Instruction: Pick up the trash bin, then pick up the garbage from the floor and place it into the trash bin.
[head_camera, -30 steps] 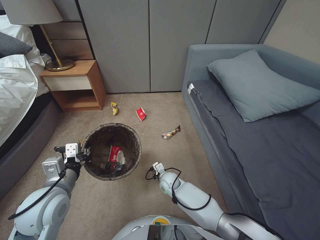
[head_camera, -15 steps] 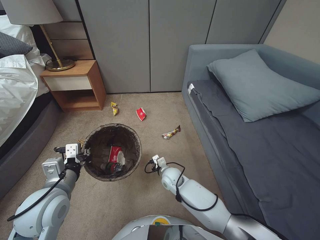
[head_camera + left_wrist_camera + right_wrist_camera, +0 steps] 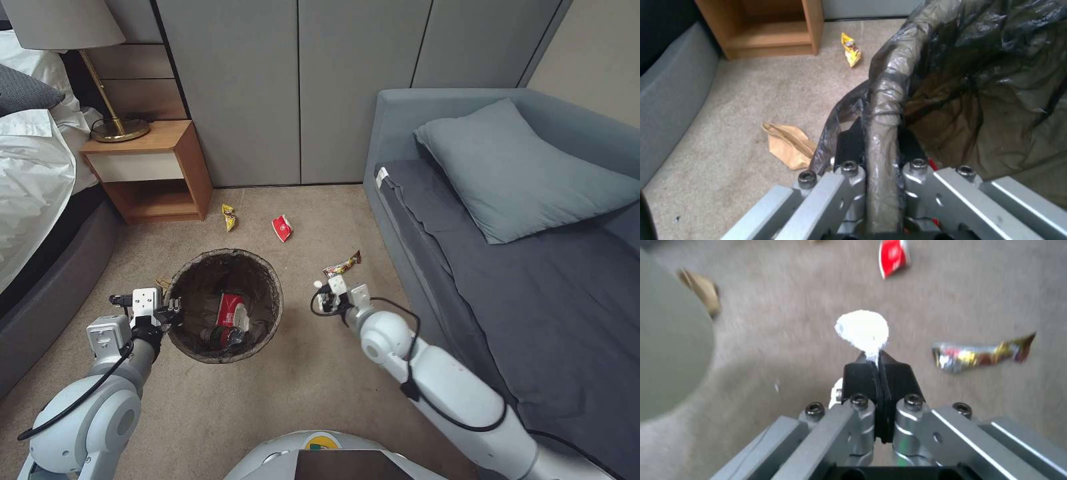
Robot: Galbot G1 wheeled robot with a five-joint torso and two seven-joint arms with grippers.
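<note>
Left pincer (image 3: 880, 146) clamped on the trash bin (image 3: 223, 303) rim; right pincer (image 3: 878, 368) pinching a white tissue wad (image 3: 862, 330) above the carpet (image 3: 300, 393).

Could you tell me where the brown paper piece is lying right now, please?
The brown paper lies on the carpet on the robot's left, just outside the trash bin, beside the left tool that clamps the bin's rim.

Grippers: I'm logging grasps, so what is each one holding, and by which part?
The left gripper clamps the trash bin by its bagged rim. The right gripper pinches a white tissue wad by its middle.
</note>
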